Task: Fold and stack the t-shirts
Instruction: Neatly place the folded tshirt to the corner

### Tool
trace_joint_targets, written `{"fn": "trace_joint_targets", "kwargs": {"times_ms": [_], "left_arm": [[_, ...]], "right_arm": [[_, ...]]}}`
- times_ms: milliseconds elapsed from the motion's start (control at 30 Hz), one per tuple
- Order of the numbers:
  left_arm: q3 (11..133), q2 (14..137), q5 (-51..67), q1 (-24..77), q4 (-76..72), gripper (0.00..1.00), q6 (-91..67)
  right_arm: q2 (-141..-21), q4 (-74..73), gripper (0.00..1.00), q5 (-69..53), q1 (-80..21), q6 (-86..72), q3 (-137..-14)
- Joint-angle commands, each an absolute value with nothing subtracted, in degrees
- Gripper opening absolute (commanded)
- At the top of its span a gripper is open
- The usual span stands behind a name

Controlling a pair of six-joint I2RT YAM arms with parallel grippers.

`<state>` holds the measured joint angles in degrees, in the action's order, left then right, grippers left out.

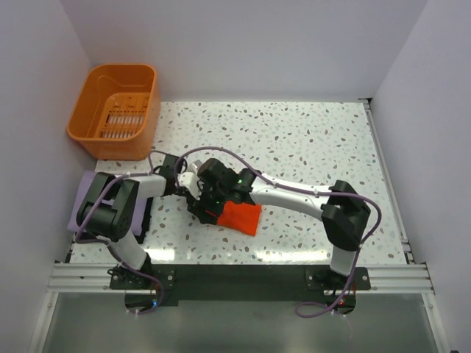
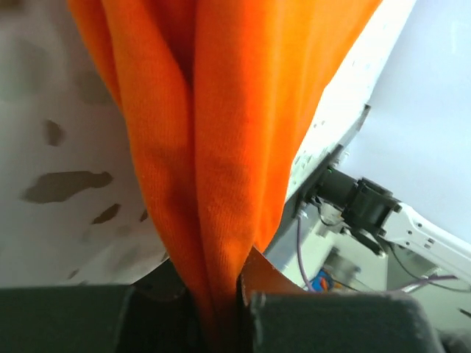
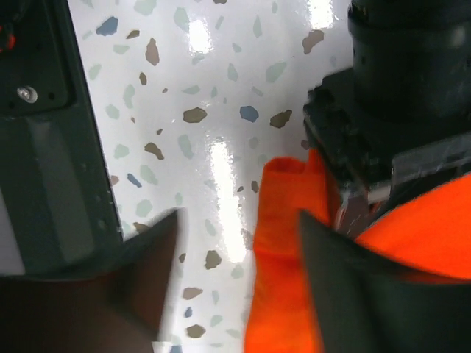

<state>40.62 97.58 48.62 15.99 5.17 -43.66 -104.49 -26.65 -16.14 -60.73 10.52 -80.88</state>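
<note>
The left arm (image 1: 110, 209) hides most of what seems the lavender t-shirt (image 1: 81, 190).

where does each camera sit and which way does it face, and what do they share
top external: above and behind the bases, facing down at the table; left arm and right arm show whole, meeting at the orange-red t-shirt.
left wrist: on the left arm, facing along the left gripper, shut on the shirt; its dark fingers show at the bottom.
right wrist: on the right arm, facing down at the table past the open right gripper; both fingers show.
shared: all three see the shirt and table.
</note>
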Motion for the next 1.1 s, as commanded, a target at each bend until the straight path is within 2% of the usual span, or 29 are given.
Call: {"fn": "trace_joint_targets", "kwargs": {"times_ms": [0,33,133,167,300,367,633,867,1067], "left_arm": [[45.17,95.18,42.47,12.67,15.89,0.00,-34.99],[45.96,95.79,41.58,11.96,17.04,0.00,-33.59],[52.63,98.60,36.76,9.85,24.50,0.00,-25.60],[56.82,99.40,34.91,9.67,29.31,0.00,-21.23],[64.24,102.83,29.19,9.67,38.30,0.00,-11.01],[66.26,104.15,22.78,9.67,42.09,0.00,-6.18],[67.85,102.92,11.18,9.76,49.12,0.00,1.74],[66.36,98.71,5.72,5.28,53.35,0.00,10.18],[67.15,90.72,5.89,3.34,57.30,0.00,15.11]], "right_arm": [[-101.16,-31.63,0.81,-19.94,-57.14,8.53,-85.16],[-101.08,-34.60,0.89,-20.91,-54.61,8.61,-86.38],[-100.37,-38.30,0.94,-21.98,-50.12,9.31,-87.10],[-99.59,-38.93,0.99,-21.80,-49.31,10.71,-86.93],[-97.48,-41.39,0.99,-20.04,-46.32,13.18,-85.52],[-96.25,-42.36,0.99,-19.08,-45.53,14.32,-84.38],[-93.78,-44.12,0.99,-16.35,-45.26,17.04,-82.36],[-92.81,-45.26,0.99,-14.94,-45.18,18.90,-80.86],[-92.20,-45.44,0.99,-14.33,-45.18,19.77,-79.37]]}}
